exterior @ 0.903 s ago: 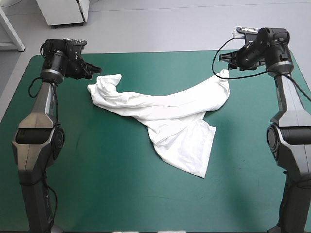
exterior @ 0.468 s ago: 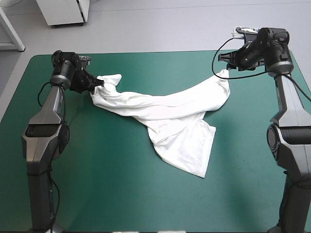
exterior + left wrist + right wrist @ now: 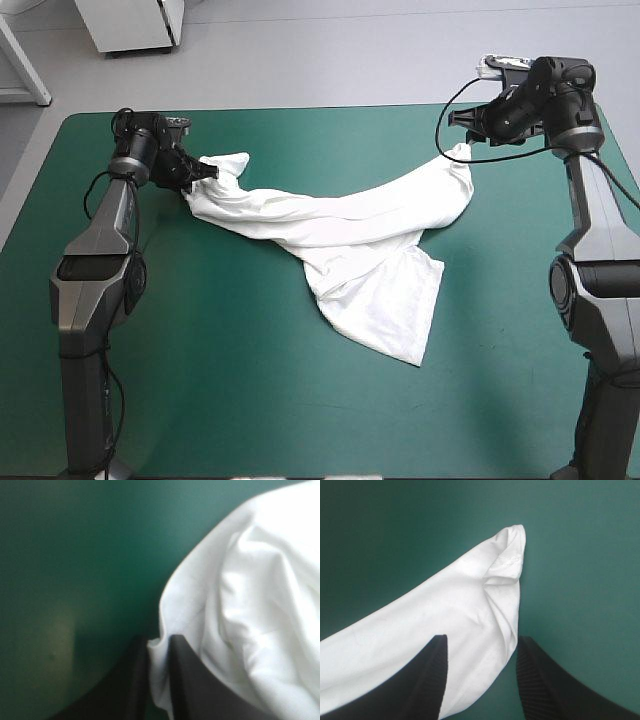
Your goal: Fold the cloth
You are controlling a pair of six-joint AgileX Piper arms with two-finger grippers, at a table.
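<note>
While left hand (image 3: 159, 641) pinches T-shirt (image 3: 340, 225), right hand (image 3: 482, 640) hovers part open well above its end

1. The table (image 3: 240, 400) fills most of the high view, its top under a teal-green cover (image 3: 300, 140) with rounded corners at the far edge
2. A grey floor (image 3: 350, 50) shows beyond the table's far edge and along its left side
3. A white cabinet (image 3: 130, 25) stands on that floor beyond the far left corner, only its lower part in view
4. A white slanted bar (image 3: 25, 65) crosses the floor left of the cabinet
</note>
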